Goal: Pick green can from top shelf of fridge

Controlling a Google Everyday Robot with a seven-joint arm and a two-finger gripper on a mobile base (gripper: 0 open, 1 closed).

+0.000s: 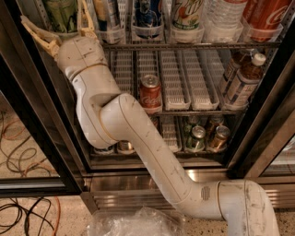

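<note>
The green can stands at the far left of the top shelf of the fridge, in a translucent cup-front tray; its top is cut off by the picture's edge. My gripper is at the top left, reaching into the fridge. Its tan fingers are spread on either side of the can's lower body. The left finger stands clearly off the can. The gripper is open.
On the top shelf to the right stand a blue can, a white-and-green can, a water bottle and a red cola bottle. A red can and brown bottles sit on the middle rack. The black door frame is close on the left.
</note>
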